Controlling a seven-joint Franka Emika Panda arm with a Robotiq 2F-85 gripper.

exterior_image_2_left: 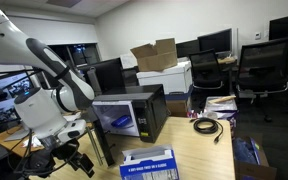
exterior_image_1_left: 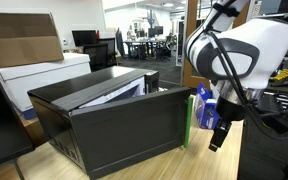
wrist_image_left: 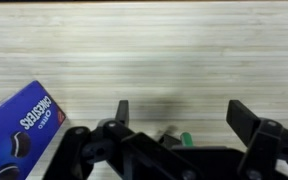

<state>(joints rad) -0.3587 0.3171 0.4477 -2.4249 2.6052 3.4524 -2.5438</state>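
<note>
Oreo box (exterior_image_1_left: 206, 104) stands right of centre in an exterior view, just beside the microwave (exterior_image_1_left: 114, 120). The gripper (exterior_image_1_left: 217, 137) hangs near it from a downward-bent arm. In an exterior view the box (exterior_image_2_left: 149, 162) lies bottom centre, ungrasped, with the gripper (exterior_image_2_left: 81, 162) lower left, apart from it. In the wrist view the box (wrist_image_left: 19, 125) is lower left, and the jaws are spread wide and empty over the wooden table (wrist_image_left: 144, 50).

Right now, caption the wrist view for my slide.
Open gripper poised over a wooden table, blue Oreo box at lower left.
</note>
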